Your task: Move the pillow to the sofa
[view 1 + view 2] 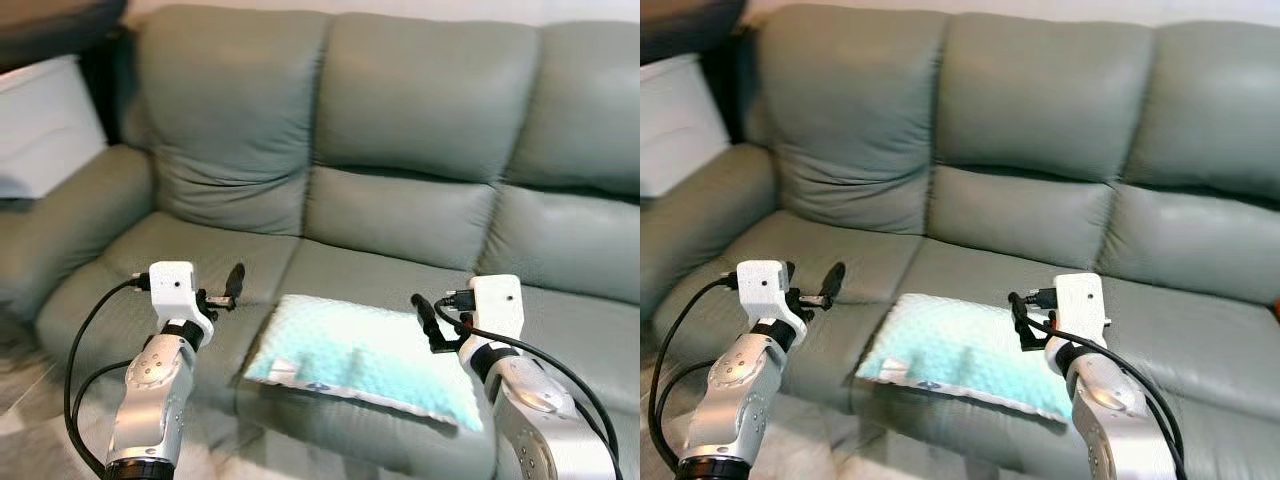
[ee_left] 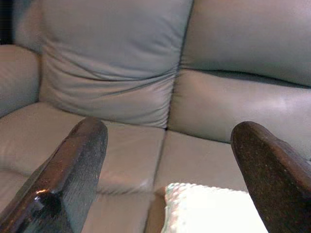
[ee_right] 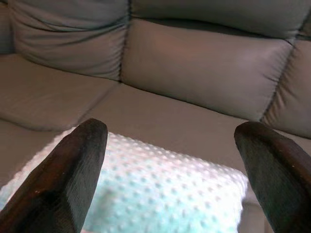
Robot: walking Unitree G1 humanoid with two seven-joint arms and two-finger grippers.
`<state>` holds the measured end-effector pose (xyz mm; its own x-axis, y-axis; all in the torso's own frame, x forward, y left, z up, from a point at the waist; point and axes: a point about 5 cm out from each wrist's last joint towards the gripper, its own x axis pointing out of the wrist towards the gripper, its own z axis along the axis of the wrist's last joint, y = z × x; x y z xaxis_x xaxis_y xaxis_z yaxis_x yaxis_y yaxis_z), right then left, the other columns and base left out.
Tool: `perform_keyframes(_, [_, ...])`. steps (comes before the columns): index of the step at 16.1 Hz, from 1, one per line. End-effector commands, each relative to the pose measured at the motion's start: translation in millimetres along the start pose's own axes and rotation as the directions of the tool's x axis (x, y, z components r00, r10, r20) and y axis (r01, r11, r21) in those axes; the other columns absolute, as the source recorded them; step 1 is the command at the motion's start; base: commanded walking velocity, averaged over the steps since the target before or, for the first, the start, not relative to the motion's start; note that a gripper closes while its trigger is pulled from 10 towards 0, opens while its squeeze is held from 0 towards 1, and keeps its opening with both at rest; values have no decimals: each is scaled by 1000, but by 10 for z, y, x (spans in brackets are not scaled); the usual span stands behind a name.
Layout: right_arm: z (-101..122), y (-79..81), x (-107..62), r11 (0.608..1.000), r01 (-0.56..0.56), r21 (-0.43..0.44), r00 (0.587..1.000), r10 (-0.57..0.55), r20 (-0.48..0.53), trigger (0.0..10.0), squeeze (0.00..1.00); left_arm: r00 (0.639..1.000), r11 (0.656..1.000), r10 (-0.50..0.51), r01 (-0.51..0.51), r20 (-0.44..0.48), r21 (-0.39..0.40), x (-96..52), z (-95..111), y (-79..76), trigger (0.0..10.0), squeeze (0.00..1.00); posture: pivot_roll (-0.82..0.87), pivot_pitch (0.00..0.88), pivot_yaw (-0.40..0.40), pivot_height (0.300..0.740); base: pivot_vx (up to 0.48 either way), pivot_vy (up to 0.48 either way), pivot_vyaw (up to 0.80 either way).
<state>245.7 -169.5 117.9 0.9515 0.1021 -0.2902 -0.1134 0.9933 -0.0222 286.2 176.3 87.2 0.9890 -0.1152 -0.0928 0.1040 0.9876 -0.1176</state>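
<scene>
A pale mint, dotted pillow [image 1: 355, 355] lies flat on the middle seat of the grey-green sofa [image 1: 400, 120], near its front edge. My left gripper [image 1: 234, 284] hovers just left of the pillow's left edge, open, with nothing between its fingers [image 2: 73, 170]. At the pillow's right end my right gripper [image 1: 428, 318] hangs just above it, also open and empty. The right wrist view looks over the pillow [image 3: 165, 189] between the two black fingers [image 3: 58, 184]. A corner of the pillow [image 2: 209, 208] lies low in the left wrist view.
The sofa's left armrest [image 1: 60, 220] rises at the left, with a white cabinet [image 1: 45, 125] behind it. Bare seat cushions lie left and right of the pillow. Pale floor [image 1: 30, 420] lies in front at lower left.
</scene>
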Motion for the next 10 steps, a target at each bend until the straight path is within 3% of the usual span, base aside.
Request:
perform_keyframes(1, [-6, -6, 8, 1000, -1, -1, 1000, 1, -4, 10000, 0, 1000, 1000, -3, 3, -16, -2, 19, -1, -8, 10000, 0, -135, 0, 46, 740, 0, 0, 800])
perform_keyframes(10, [7, 46, 37, 999, -31, 3, 1000, 31, -2, 10000, 0, 999, 999, -19, 17, -49, -46, 8, -38, -26, 10000, 0, -133, 0, 48, 740, 0, 0, 800])
